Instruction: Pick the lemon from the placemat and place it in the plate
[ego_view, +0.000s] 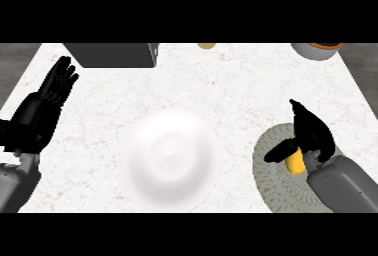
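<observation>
The right hand was open over a small yellow lemon on the placemat; round, firm and smooth, it looked best gripped across its middle. The left hand rested open.

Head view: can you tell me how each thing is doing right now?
Lemon: on the placemat, right hand open over it.
Placemat: flat on the counter, right of the plate.
Plate: holds nothing.
Right hand: open over the lemon.
Left hand: open, resting at the left edge.
</observation>
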